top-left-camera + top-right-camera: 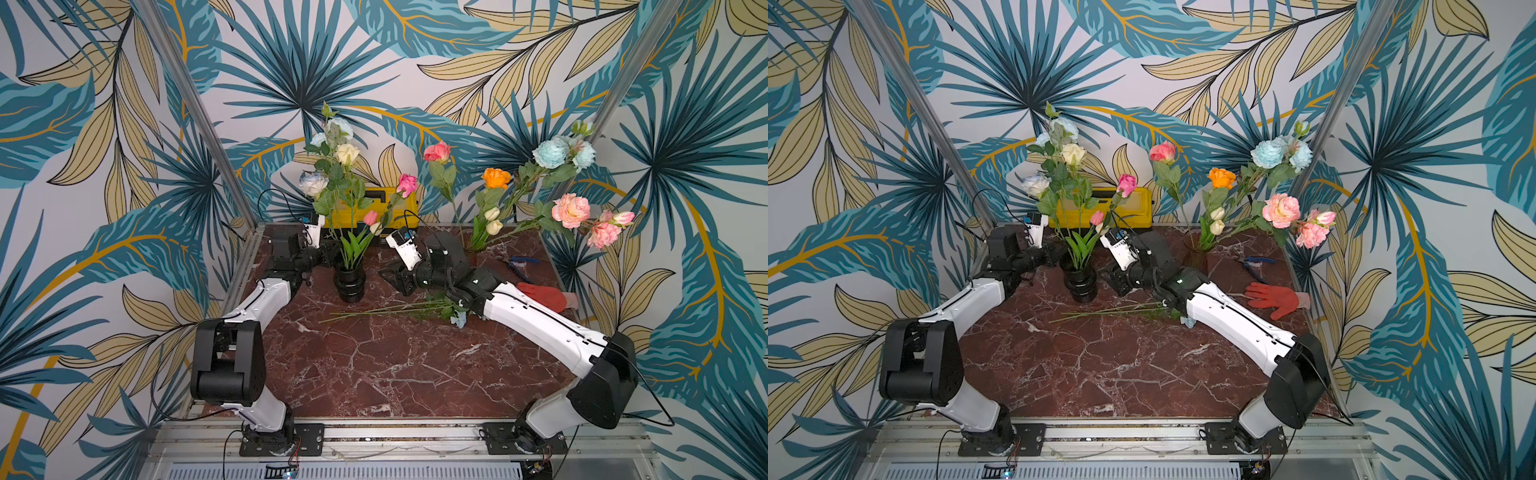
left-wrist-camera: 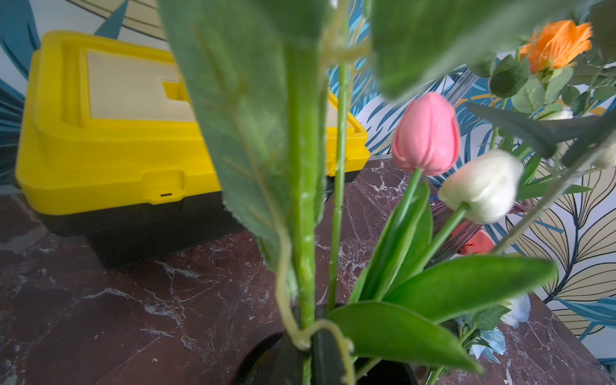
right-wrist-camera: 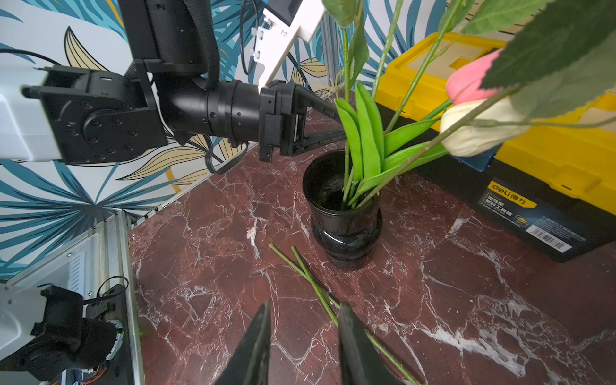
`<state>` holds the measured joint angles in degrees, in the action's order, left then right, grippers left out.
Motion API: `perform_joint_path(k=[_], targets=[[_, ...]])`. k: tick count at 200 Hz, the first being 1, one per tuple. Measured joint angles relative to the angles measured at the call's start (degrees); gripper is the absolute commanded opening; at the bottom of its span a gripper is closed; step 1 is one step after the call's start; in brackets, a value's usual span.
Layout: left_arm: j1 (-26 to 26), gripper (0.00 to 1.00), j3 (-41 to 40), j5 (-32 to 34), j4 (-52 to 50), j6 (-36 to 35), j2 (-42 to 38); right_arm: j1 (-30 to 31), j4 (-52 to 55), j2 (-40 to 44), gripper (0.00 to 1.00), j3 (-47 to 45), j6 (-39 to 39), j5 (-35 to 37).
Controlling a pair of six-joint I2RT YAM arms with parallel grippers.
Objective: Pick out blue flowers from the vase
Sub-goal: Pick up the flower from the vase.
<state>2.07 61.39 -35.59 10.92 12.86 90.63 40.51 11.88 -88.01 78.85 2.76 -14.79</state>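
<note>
The vase (image 3: 346,230) stands just below the left gripper (image 3: 340,126), with its blue flowers (image 1: 344,124) high above it. That gripper is pinched on a stem (image 2: 301,200) above the rim. The right gripper (image 3: 305,308) hangs spread and empty beside it. Leaves (image 2: 240,116) tangle there, so a pull may tip the vase or drag a tulip (image 2: 426,133) out.

left gripper (image 3: 336,125): fingertips vanish behind the leaves (image 3: 368,140); what they touch cannot be told.
stem (image 2: 305,206): right at the left gripper, blurred; its top is cut off by the edge.
right gripper (image 3: 305,310): only two finger ends show, the rest cut off by the edge.
blue flowers (image 1: 459,319): on the table (image 1: 374,365) on the near side of the right gripper, blooms mostly hidden under its arm (image 1: 540,324); number unclear.
toolbox (image 2: 110,143): beyond the left gripper, its middle hidden by a blurred leaf (image 2: 240,116).
</note>
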Motion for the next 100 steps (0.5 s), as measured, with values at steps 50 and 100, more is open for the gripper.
perform_joint_path(k=[50,100], targets=[[1.0,0.00,-0.4,1.8,0.0,0.0,-7.7,0.0,1.4,0.9,0.34,0.0,-0.5,0.6],[1.2,0.00,-1.3,3.7,0.1,-0.9,-14.7,0.0,3.4,1.7,0.34,0.5,-1.5,1.1]])
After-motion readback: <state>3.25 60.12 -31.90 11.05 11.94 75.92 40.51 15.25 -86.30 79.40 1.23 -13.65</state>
